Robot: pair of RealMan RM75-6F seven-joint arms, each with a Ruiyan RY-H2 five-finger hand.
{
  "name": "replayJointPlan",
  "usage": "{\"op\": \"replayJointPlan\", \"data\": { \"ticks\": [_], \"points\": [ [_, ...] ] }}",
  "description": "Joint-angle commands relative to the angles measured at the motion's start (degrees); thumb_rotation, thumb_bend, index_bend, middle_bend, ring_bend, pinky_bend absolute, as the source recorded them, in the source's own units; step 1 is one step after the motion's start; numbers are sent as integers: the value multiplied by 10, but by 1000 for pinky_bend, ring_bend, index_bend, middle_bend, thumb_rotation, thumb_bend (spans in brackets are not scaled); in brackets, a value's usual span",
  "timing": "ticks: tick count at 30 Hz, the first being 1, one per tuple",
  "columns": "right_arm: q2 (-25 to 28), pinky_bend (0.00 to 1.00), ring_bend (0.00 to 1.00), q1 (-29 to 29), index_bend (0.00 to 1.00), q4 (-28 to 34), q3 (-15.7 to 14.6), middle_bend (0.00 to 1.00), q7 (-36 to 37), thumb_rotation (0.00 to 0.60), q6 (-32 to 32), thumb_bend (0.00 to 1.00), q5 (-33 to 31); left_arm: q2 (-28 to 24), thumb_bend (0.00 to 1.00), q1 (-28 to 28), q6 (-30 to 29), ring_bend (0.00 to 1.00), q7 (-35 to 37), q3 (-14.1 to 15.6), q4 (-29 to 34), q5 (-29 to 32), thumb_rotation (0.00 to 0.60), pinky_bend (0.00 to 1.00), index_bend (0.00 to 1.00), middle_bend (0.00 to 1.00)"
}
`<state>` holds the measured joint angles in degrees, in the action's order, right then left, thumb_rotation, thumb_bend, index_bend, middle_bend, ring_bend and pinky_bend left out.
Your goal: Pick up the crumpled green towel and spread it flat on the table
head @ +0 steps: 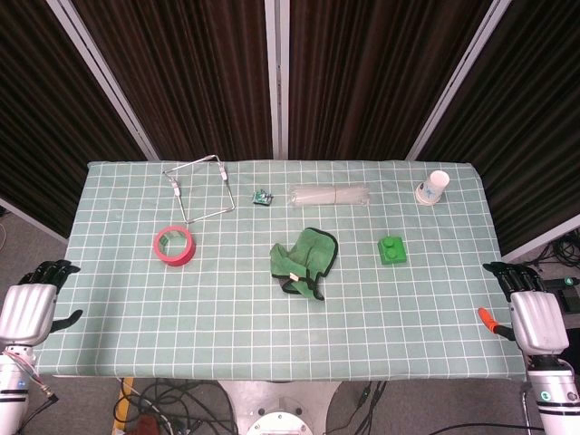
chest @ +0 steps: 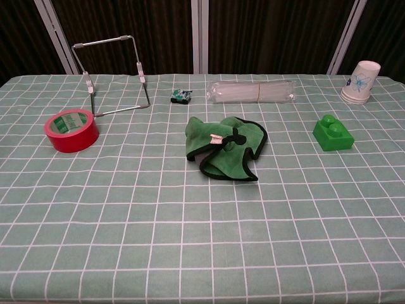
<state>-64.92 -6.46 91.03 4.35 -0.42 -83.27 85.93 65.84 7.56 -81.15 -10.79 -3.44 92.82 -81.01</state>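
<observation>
The crumpled green towel [head: 304,261] with dark edging lies bunched near the middle of the checked table [head: 227,326]; the chest view shows the towel [chest: 225,147] folded over itself with a small white tag on top. My left hand [head: 32,306] hangs off the table's left edge, fingers apart and holding nothing. My right hand [head: 530,308] hangs off the right edge, likewise holding nothing. Both hands are far from the towel and absent from the chest view.
A red tape roll [head: 174,245] lies left of the towel, a wire stand [head: 201,188] behind it. A small dark-green object [head: 263,196] and a clear plastic bundle [head: 329,195] sit at the back. A green block [head: 392,249] is right; a paper cup [head: 434,188] far right.
</observation>
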Motion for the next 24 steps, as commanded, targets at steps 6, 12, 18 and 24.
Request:
{"op": "replayJointPlan", "data": {
  "ticks": [6,12,18,24],
  "points": [
    [0,149,162,-1,200,-4,-3,189,7,600,2,122,4,-3,47,-3,-9,188,-3,2,5,-5,600,331,263,243],
    [2,149,163,-2,205,-6,-4,190,16,600,2,123,9,-5,47,-5,-14,187,-3,2,9,-7,600,331,263,243],
    [8,149,165,-27,234,4,-6,199,13,600,22,121,39,-5,47,-6,-20,188,-3,2,11,-13,600,332,263,243],
    [4,149,166,-91,300,27,0,208,9,600,85,137,81,-4,47,-4,-16,188,-2,2,10,-11,600,331,262,243]
  ]
}}
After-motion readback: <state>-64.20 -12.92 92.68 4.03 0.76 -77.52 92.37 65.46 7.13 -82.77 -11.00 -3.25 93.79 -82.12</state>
